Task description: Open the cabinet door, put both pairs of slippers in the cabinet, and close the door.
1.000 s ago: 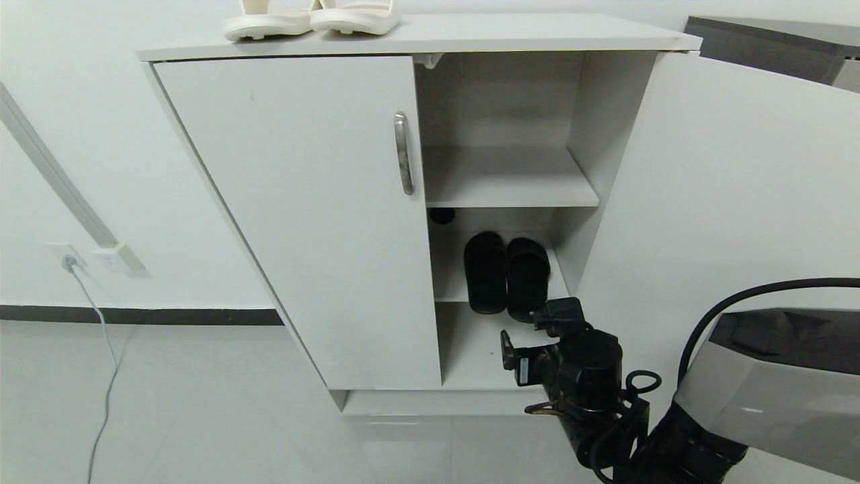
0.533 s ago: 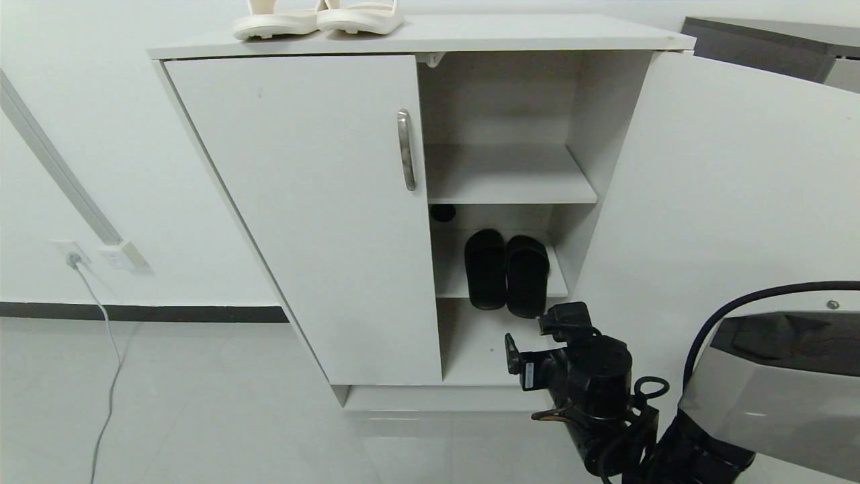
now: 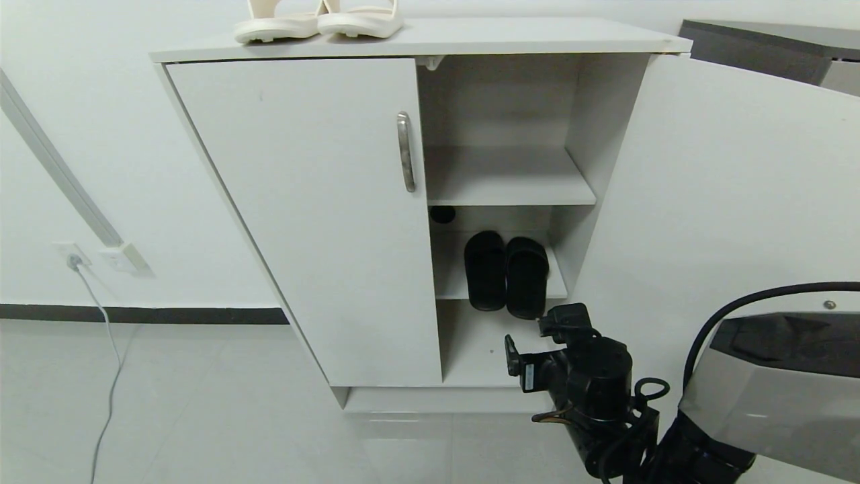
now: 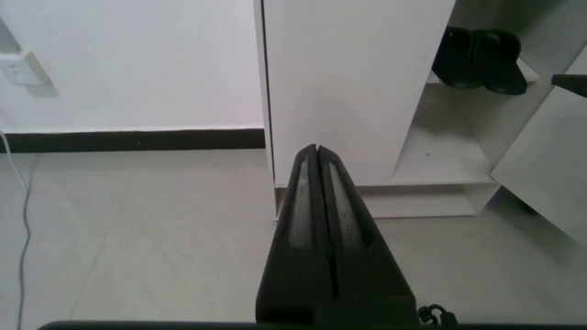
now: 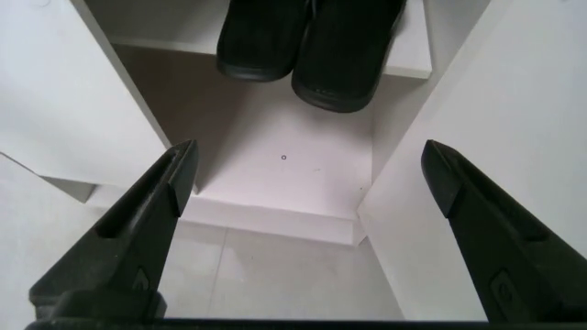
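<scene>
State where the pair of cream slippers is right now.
In the head view, the cream slippers sit on the cabinet top, at its left end above the closed left door; the black slippers lie inside on the lower shelf.

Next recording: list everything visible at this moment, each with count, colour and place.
cabinet: 1, white, against the wall
shut door: 1, white, cabinet's left half
open door: 1, white, swung out on the right
handle: 1, silver, on the shut door
black slippers: 1 pair, black, side by side on the lower shelf
cream slippers: 1 pair, cream, on top of the cabinet
socket: 1, white, on the wall left of the cabinet
cable: 1, grey, from the socket to the floor
left gripper: 1, black, shut, above the floor before the cabinet
right gripper: 1, black, open, before the bottom compartment
</scene>
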### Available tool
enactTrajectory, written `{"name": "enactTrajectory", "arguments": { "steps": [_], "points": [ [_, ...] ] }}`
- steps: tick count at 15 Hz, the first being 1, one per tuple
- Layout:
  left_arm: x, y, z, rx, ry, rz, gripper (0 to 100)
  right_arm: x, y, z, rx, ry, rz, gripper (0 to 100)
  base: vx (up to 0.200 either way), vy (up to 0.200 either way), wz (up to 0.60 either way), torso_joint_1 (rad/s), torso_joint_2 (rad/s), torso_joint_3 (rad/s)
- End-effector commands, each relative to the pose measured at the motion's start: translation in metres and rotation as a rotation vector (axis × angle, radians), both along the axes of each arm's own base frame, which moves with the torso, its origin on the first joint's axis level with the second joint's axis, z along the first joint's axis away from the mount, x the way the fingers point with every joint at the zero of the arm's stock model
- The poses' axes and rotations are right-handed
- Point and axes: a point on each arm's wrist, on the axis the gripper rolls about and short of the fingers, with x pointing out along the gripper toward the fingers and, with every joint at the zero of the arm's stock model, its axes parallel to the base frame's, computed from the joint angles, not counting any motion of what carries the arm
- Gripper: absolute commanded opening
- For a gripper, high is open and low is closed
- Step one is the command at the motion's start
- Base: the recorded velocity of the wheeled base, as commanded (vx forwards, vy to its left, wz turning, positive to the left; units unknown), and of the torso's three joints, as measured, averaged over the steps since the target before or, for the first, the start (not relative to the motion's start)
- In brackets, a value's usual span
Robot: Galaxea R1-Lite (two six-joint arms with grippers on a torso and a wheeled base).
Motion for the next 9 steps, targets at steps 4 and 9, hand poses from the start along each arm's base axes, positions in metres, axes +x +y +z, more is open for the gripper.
{"name": "enactTrajectory", "arguments": {
  "steps": [4, 9],
  "points": [
    [0.0001, 0.0, 0.0, 0.001, 0.001, 0.0, 0, -0.0002, 0.0003, -0.0008, -0.002, 0.001, 0.001, 100, 0.0, 0.0, 0.0, 0.0, 0.01, 0.173],
    [0.0001, 0.0, 0.0, 0.001, 0.001, 0.0, 0, 0.0004, 0.0001, -0.0017, -0.004, 0.002, -0.001, 100, 0.0, 0.0, 0.0, 0.0, 0.0, 0.186]
  ]
}}
